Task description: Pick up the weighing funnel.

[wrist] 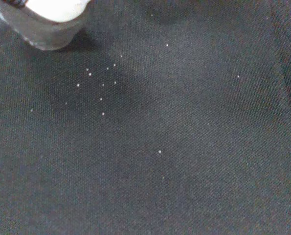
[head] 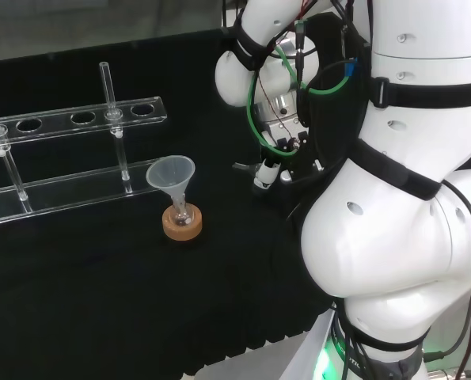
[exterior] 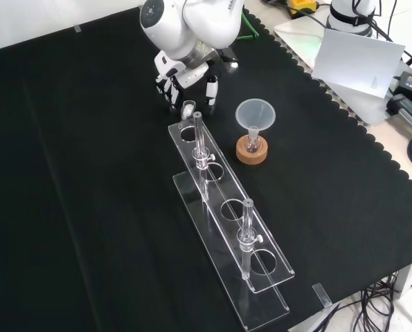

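Nearest the front camera, on your black-clothed tabletop, a clear rack ran away from the lens. Two glass tubes stood upright in it, well apart. Beyond the rack's middle, and to its right in that view, the funnel stood mouth up. Its stem sat in a small flask, which rested on a cork ring. Just past the rack's far end, the weighing funnel showed as a small clear piece low at the cloth, just beside your robot hand. The robot hand hung close over the cloth beneath the white arm. At the wrist camera, white powder lay in the clear piece. Whether your robot hand had closed on the weighing funnel, I could not tell.
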Controlling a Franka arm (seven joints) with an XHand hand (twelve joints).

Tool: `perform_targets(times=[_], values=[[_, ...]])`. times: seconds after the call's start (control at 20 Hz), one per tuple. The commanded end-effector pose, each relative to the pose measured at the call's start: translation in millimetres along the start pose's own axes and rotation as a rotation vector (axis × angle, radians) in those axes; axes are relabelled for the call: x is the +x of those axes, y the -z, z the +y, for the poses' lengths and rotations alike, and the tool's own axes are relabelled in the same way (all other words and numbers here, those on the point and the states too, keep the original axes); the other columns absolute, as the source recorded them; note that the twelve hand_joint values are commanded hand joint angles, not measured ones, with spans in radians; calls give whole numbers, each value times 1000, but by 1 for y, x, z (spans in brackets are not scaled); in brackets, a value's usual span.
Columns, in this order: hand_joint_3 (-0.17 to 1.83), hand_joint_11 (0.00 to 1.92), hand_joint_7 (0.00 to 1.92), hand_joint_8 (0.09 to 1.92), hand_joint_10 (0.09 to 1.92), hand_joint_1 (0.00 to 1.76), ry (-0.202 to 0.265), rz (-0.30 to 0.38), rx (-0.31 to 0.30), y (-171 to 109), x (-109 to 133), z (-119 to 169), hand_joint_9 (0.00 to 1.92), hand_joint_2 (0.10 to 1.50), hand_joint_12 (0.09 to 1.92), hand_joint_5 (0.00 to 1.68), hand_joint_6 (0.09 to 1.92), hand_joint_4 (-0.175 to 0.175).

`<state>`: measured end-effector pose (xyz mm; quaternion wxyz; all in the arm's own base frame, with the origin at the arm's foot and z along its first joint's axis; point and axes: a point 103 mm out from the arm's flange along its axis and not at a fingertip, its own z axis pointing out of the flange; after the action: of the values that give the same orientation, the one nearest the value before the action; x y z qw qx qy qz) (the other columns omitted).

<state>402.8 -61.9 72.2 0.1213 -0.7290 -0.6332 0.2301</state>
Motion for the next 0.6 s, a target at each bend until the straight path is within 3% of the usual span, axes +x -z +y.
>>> perform_targets(times=[0.05, 0.6], values=[[70, 0, 938, 390, 506, 828, -9, 19, 0, 1, -1, 5, 536, 744, 1122, 764, 106, 34], [101, 0, 1033, 379, 475, 827, -29, 38, 4, 5, 0, 16, 623, 739, 1177, 816, 166, 46]])
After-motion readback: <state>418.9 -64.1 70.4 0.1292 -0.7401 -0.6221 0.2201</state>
